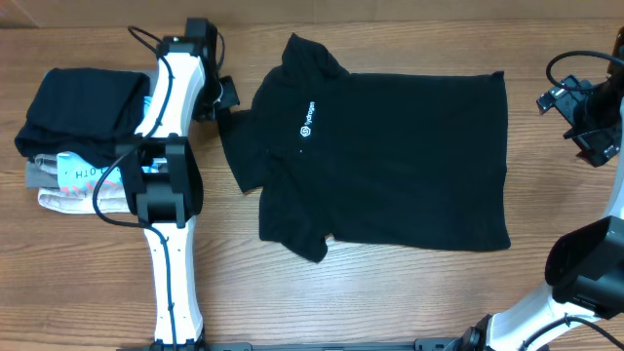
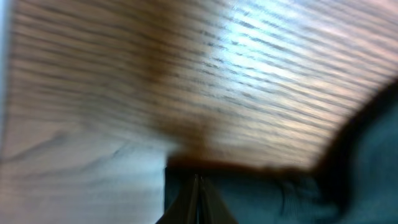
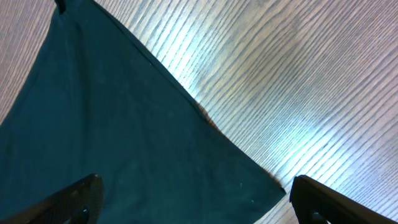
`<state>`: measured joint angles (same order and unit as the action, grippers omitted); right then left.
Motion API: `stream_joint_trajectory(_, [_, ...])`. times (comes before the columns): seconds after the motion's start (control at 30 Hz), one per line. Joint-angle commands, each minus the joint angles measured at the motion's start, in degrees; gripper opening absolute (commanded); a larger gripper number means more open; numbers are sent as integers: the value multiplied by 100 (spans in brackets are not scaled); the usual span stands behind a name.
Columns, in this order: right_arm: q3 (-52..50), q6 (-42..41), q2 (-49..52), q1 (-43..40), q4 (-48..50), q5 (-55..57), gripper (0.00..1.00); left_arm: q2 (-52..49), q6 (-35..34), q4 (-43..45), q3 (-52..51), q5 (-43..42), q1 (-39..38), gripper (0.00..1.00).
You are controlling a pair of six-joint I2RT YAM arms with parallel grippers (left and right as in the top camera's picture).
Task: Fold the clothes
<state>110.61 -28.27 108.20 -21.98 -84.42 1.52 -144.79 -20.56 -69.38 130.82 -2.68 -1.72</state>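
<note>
**Overhead: shirt laid out, no fold made yet**

Overhead shows the black T-shirt [image 1: 390, 156] spread nearly flat across the middle of the wooden table [image 1: 409, 302]. Its collar points left, its hem lies to the right, and the white chest logo [image 1: 304, 118] faces up. One sleeve reaches to the far side and the other to the near side. No part of the cloth is turned over onto itself, so by my reading the folding has not begun and every fold is left to do.

The left gripper [image 1: 227, 100] sits at the far-left edge of the shirt, by the collar and shoulder. In the blurred left wrist view its jaws are pressed together, with dark cloth right around them. I cannot tell whether any cloth is caught between them.

The right gripper [image 1: 590, 132] is off the shirt, to the right of the hem, with its jaws spread wide and holding nothing. Its wrist view looks down on a hem corner [image 3: 273, 186] lying flat on the wood.

A stack of folded garments [image 1: 78, 117] rests at the far left, apart from the shirt.
</note>
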Motion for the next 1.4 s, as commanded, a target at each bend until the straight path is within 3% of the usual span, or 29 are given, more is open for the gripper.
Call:
stream_joint_trajectory(0.0, [39, -28, -212, 20, 31, 55, 100, 511, 284, -431, 1040, 105, -31, 4])
stream_joint_trajectory(0.53, [39, -28, -212, 20, 31, 55, 100, 4197, 9, -2315, 1215, 610, -1460, 4])
stream_joint_trajectory(0.67, [39, -28, -212, 20, 31, 55, 100, 4461, -122, -2743, 1185, 577, -1810, 4])
stream_joint_trajectory(1.0, [39, -33, -212, 20, 31, 13, 100, 4513, -466, -2616, -61, 787, -2151, 4])
stream_joint_trajectory(1.17, [37, 120, -201, 20, -743, -1178, 100, 4522, -498, -2712, -138, 931, -2149, 4])
stream_joint_trajectory(1.2, [35, 234, -201, 22, -863, -1202, 91, 4522, -498, -2726, -136, 931, -2144, 4])
stream_joint_trajectory(1.27, [-11, 326, -201, 39, -1204, -1008, 19, 4518, -501, -2721, -138, 931, -2129, 4])
stream_joint_trajectory(1.3, [-101, 319, -203, 50, -1268, -975, 4, 4516, -501, -2708, -138, 929, -2116, 4])
stream_joint_trajectory(1.37, [-422, 236, -251, 76, -1266, -901, 4, 4516, -501, -2699, -138, 929, -2114, 5])
